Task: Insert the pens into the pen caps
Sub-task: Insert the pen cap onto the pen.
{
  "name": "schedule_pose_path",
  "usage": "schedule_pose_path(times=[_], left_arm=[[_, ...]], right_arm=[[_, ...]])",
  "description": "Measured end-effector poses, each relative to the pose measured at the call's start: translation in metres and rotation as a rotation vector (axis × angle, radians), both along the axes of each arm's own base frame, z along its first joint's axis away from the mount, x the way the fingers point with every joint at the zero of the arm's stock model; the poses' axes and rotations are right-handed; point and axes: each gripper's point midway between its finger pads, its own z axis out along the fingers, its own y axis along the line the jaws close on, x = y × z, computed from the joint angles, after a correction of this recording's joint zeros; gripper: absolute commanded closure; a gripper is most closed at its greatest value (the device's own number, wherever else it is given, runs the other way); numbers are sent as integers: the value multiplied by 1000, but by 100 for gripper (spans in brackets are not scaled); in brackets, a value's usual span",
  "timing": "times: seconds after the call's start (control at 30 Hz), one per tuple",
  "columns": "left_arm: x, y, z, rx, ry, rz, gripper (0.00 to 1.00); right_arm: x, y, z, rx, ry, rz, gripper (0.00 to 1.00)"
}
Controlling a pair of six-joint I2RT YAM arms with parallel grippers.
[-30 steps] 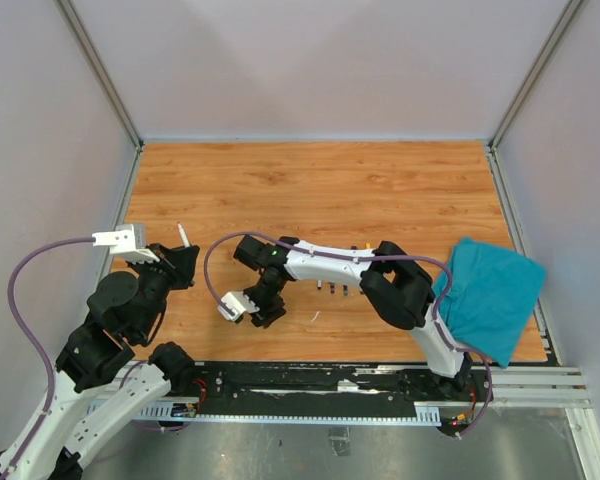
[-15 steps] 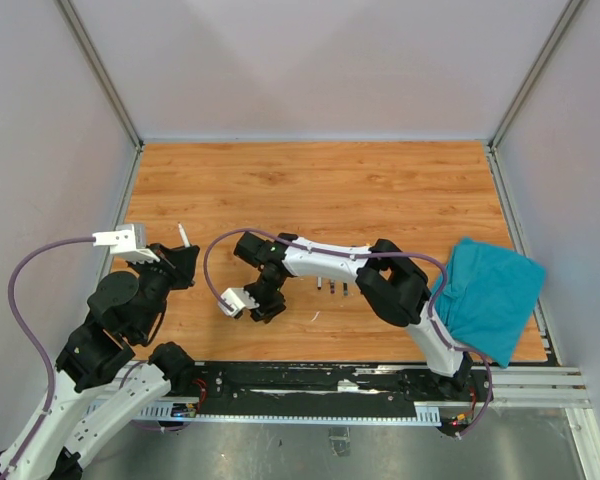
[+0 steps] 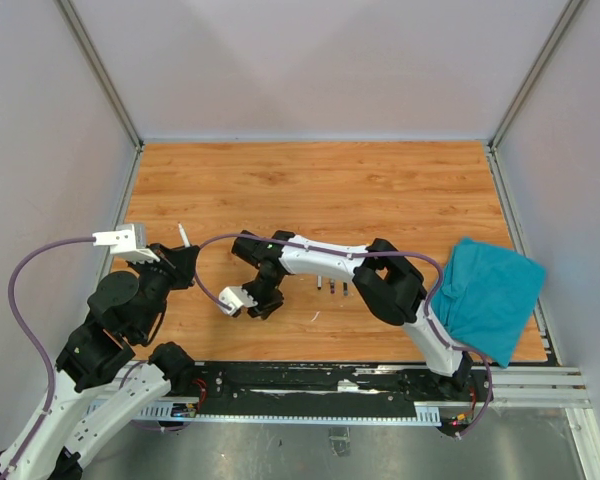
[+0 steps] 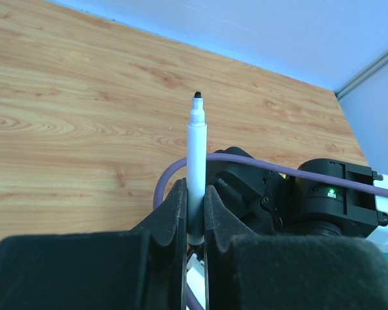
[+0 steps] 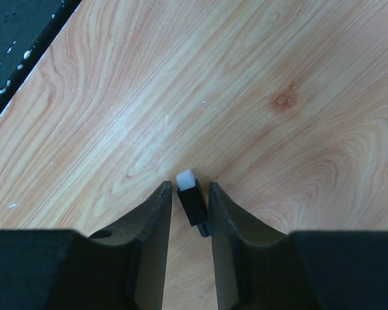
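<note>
- Your left pincer [image 4: 194, 216] is clamped tight on a white pen [image 4: 196, 155]. The pen stands upright between the fingers, black tip up, above the left side of the counter [image 4: 84, 116].
- Your right pincer [image 5: 189, 194] is partly open and low over the wood. Its fingers straddle a short black pen cap [image 5: 195, 208] with a white end (the cap lies a little askew). A sliver of gap shows on the cap's left; I can't tell whether the right finger touches it.
- Compared with a second ago, the right pincer's gap has narrowed and the right arm [image 3: 320, 258] has drawn a little leftward. Your left pincer and its pen have not moved.
- Beside that arm, a few small dark pieces [image 3: 333, 288] sit in a row on the counter, and a teal cloth [image 3: 487, 295] lies at the right edge.
</note>
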Motion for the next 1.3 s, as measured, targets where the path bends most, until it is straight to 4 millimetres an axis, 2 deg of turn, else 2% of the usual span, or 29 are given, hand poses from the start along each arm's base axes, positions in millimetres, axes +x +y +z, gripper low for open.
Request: schedule_pose_path(times=[0.1,0.2,0.5,0.67,0.73,0.9,0.97,1.03,1.23,1.3], left_arm=[[0,0,0,0,0,0,100],[0,0,0,0,0,0,99],[0,0,0,0,0,0,100],[0,0,0,0,0,0,100],[0,0,0,0,0,0,99],[0,-1,-1,0,1,-2,99],[1,-2,-4,4,6,-6,100],[2,-4,-8,11,17,-12,99],[9,-18,-16,41,53,-54,100],[12,-23,-18,51,61,-74,99]], right_arm=[[1,1,0,1,-1,2,85],[0,1,0,-1,0,1,90],[2,3,1,15,1,-62,95],[-6,-14,7,78,-19,-155,99],[-10,-19,19,122,-18,-210,99],[-6,-5,81,343,-15,-370,99],[-5,-8,97,406,-12,-432,99],[-4,-16,105,450,-8,-512,99],[-5,-54,105,488,-2,-727,99],[-4,-62,116,513,8,-788,99]])
